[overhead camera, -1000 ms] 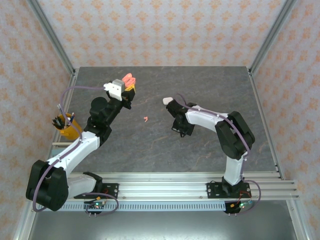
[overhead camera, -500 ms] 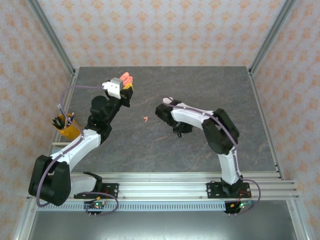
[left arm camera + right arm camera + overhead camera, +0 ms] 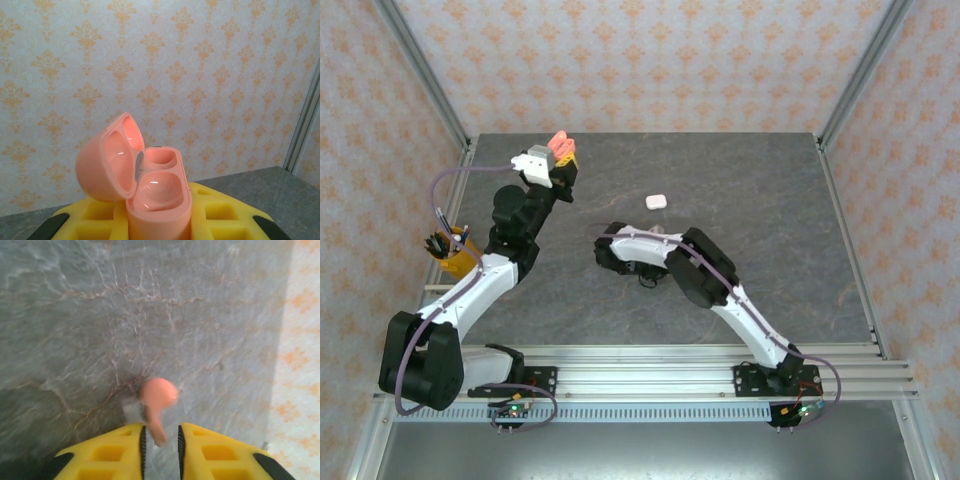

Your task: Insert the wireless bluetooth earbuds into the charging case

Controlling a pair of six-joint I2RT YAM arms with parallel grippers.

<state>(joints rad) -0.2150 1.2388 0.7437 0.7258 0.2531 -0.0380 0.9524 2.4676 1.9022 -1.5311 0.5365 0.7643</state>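
1. The left gripper (image 3: 159, 223) was shut on the pink case (image 3: 150, 186), which had its lid open.
2. The right gripper (image 3: 161, 439) was open a little. The pink earbud (image 3: 158, 394) lay on the table (image 3: 75, 315), its stem between the fingers.
3. A white case (image 3: 656, 201) lay apart.

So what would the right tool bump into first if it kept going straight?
The pink earbud. Its stem sits between the fingers of the right tool. Behind it there's probably just the grey table.

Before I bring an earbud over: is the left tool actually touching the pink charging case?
Touching. The left wrist view shows the open pink charging case standing with its base clamped between the left tool's yellow fingers.
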